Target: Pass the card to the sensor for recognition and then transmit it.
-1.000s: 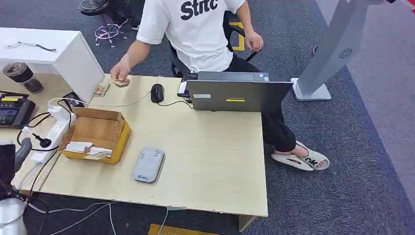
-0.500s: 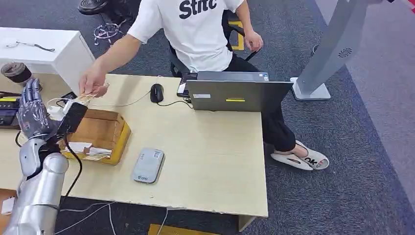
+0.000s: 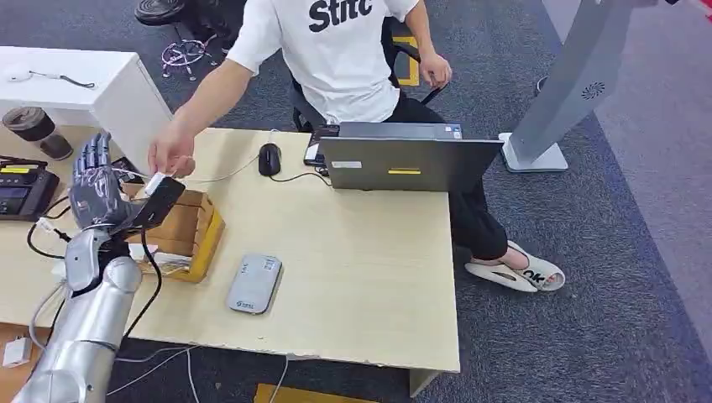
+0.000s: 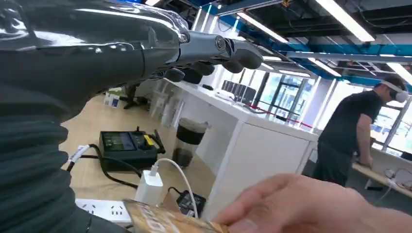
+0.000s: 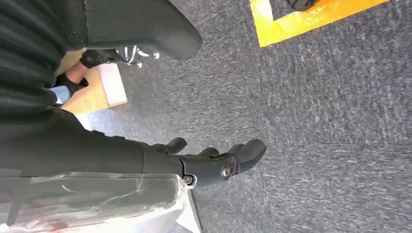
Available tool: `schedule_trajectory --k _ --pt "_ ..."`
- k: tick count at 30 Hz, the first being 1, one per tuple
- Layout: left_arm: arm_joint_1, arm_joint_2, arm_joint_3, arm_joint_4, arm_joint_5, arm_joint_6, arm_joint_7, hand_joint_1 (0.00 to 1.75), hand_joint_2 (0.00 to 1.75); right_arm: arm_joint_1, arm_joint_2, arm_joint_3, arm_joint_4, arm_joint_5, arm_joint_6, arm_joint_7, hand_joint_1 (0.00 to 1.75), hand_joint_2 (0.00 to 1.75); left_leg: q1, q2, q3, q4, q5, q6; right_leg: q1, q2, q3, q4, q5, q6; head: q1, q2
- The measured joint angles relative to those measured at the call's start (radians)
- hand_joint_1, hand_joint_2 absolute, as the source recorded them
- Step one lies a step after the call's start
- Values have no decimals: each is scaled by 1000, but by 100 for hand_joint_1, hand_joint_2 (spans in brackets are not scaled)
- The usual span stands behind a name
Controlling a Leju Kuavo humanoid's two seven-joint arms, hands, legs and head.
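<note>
The card (image 4: 165, 221) sits in a person's hand (image 3: 171, 156) beside the empty, spread-fingered left hand (image 3: 99, 189); right hand (image 5: 214, 162) empty, fingers loosely apart.

Head view: bright, even overhead light, soft faint shadows on the surface (image 3: 353, 252), sharp w/ slight compression haze. Left wrist view: ceiling strip lights (image 4: 286, 36) and backlit windows (image 4: 291, 97) glare; person's hand (image 4: 311, 206) up close blurred. Right wrist view: carpet (image 5: 316, 121) dimmer, grainy.

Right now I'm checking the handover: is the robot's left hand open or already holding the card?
Open. The left hand is raised with fingers spread and holds nothing; the card is pinched in the person's hand.
</note>
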Motion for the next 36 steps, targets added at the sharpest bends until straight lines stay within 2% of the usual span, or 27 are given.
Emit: schedule_trajectory --k 2,3,4,6,14,36 --pt "-2 -9 -17 0 -5 0 3 3 175 0 -1 0 0 -6 2 -2 0 175 0 0 0 0 0 0 0 0 0 0 0 0 0 0" --pt "-3 -14 -23 0 -6 0 3 52 175 0 -1 0 0 -9 2 -2 0 175 0 0 0 0 0 0 0 1 0 0 0 0 0 0" --pt "-3 -17 -27 0 -6 -1 4 148 175 0 -2 0 0 -11 2 -2 0 175 0 0 0 0 0 0 0 0 0 0 0 0 0 0" --pt "-3 -21 -33 0 2 -7 6 171 175 0 -2 0 0 -6 3 -1 0 175 0 0 0 0 0 0 0 0 0 0 0 0 0 0" --pt "-3 -28 -39 0 42 -27 -4 175 175 1 -2 0 0 -10 3 1 0 175 0 0 0 0 0 0 0 0 0 0 0 0 0 0" --pt "-3 -33 -49 0 75 -31 -30 175 175 2 -2 0 0 -11 3 -3 0 175 0 0 0 0 0 0 0 0 0 0 0 0 0 0"
